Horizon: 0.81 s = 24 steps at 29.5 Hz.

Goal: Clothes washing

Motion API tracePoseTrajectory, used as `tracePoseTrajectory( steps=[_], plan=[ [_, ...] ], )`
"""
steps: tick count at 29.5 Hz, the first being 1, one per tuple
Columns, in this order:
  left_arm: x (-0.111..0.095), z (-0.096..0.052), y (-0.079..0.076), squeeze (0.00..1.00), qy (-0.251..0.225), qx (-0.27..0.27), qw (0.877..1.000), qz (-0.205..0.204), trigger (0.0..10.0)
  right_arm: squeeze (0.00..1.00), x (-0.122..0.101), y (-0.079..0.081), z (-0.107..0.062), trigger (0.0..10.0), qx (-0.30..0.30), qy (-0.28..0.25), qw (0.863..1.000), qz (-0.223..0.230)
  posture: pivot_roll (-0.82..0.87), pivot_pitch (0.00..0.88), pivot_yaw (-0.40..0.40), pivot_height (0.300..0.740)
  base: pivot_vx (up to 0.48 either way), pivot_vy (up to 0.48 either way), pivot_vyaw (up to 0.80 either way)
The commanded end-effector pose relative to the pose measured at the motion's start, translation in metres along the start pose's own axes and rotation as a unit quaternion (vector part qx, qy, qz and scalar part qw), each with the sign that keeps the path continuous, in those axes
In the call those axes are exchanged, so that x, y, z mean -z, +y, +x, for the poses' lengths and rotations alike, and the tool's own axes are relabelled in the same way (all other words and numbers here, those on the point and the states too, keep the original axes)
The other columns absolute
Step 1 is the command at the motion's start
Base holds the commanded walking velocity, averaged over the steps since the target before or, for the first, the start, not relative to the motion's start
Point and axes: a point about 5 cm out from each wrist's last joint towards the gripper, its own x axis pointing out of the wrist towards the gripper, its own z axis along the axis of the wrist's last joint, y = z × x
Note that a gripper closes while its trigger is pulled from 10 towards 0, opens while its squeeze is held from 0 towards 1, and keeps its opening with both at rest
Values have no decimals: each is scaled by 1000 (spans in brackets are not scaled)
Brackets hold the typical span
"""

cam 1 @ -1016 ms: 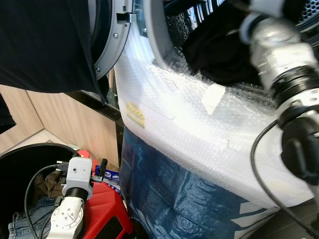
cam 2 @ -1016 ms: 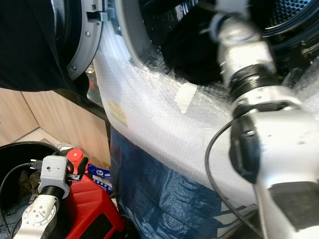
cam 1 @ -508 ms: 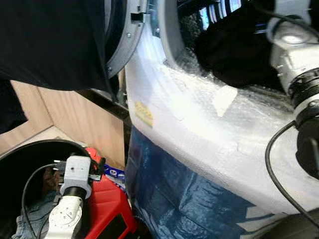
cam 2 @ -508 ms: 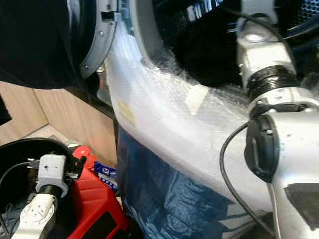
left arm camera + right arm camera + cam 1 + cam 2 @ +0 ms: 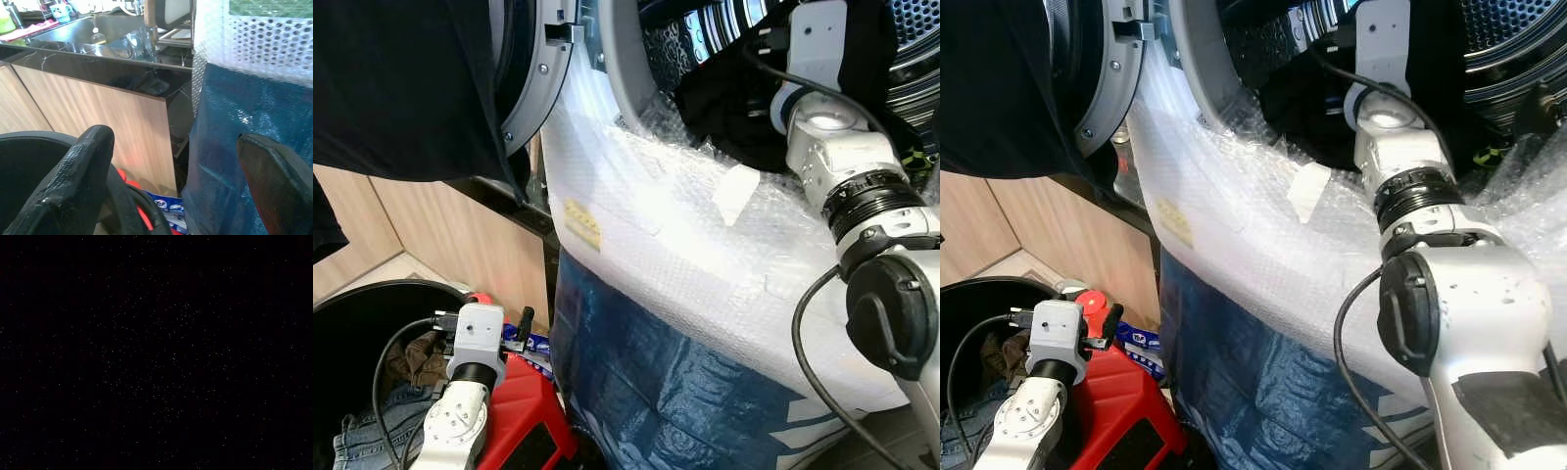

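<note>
Your silver right arm now reaches deeper into the bubble-wrapped washing machine's drum, at the black garment — its gripper's state can't be told. Your left gripper hangs spread apart over the round black laundry basket — unchanged

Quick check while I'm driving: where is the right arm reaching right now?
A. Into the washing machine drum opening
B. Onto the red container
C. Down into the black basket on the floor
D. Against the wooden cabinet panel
A: in the eye views the right arm runs up over the bubble wrap into the washing machine drum, among dark clothing; its wrist view is black.
</note>
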Motion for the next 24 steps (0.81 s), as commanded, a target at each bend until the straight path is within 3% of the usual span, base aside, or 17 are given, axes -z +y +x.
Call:
tracePoseTrajectory(
  steps=[1,9,16,24],
  plan=[
    [0,-3,-3,0,2,6,1000,-1,10000,0,1,5,0,10000,-22,14,999,40,134,78,-113,740,0,0,0],
    [1,-3,-5,0,7,10,1000,-3,10000,0,-44,-2,-5,10000,-18,-52,995,79,106,90,-111,740,0,0,0],
    [0,-3,-7,0,7,14,1000,-6,10000,0,-41,-5,-7,10000,-17,-52,996,65,100,99,-111,740,0,0,0],
    [0,-3,-6,0,8,15,1000,-7,10000,0,-42,-12,-25,10000,-14,-68,997,34,91,102,-114,740,0,0,0]
  ],
)
